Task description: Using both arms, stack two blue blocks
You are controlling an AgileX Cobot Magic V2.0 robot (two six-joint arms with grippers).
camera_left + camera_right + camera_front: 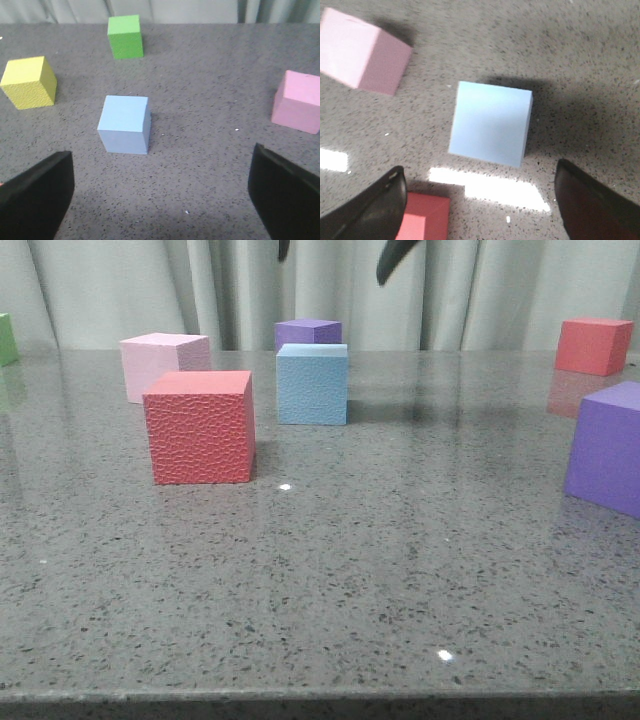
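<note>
Nothing is stacked yet. One blue block (491, 123) sits on the table below the right gripper (480, 210), between pink and red cubes; the other blue block (124, 124) lies ahead of the left gripper (162, 192). Both grippers are spread wide and empty. The arms are mostly cut off.

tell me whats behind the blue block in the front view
A purple cube sits right behind the blue block; only its top part shows, the rest is covered by the block. Behind that hangs the curtain. Whether the two cubes touch cannot be told.
</note>
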